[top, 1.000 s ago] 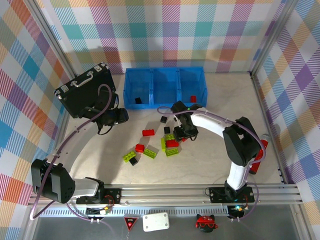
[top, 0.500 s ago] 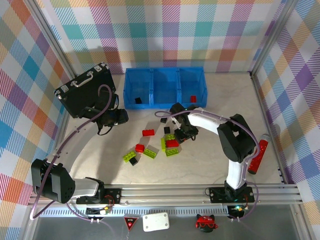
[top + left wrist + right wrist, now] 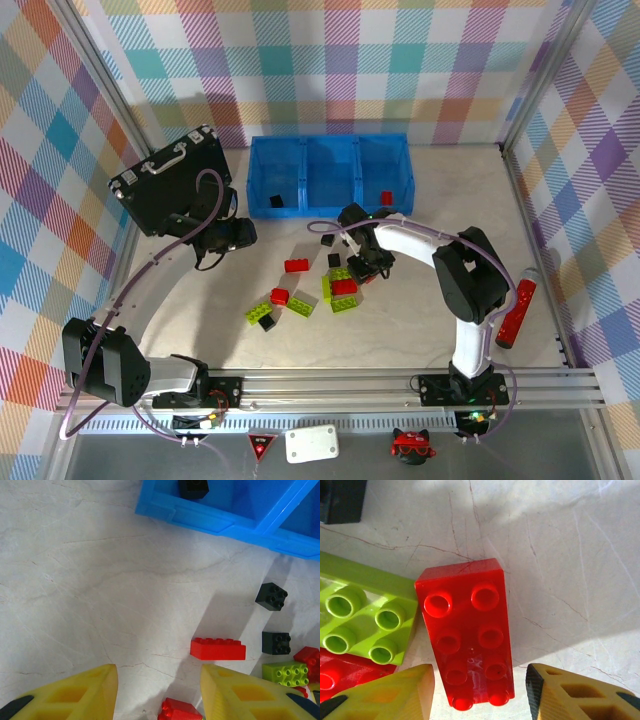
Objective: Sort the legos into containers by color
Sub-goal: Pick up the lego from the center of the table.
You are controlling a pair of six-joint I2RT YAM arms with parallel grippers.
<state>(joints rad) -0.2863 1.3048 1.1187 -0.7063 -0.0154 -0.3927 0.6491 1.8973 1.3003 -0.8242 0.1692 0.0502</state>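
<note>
The blue tray (image 3: 330, 150) stands at the back, one black lego (image 3: 277, 202) in its left compartment and one red lego (image 3: 386, 197) in its right. Red, lime-green and black legos lie scattered mid-table. My right gripper (image 3: 365, 266) is low over that cluster and open (image 3: 480, 695). A red eight-stud brick (image 3: 467, 635) lies between its fingers, beside a lime-green brick (image 3: 365, 622). My left gripper (image 3: 235, 235) hovers left of the pile, open and holding nothing (image 3: 159, 690). Below it are a long red brick (image 3: 218, 648) and a small red brick (image 3: 180, 711).
A black hard case (image 3: 170, 180) with a silver handle sits at the back left, close to the left arm. A red cylinder (image 3: 517, 308) lies by the right wall. Two black cubes (image 3: 271, 596) (image 3: 276, 642) sit between the tray (image 3: 225, 515) and the pile.
The right arm's elbow swung left and its gripper settled slightly lower over the red brick. The left arm has not moved.
</note>
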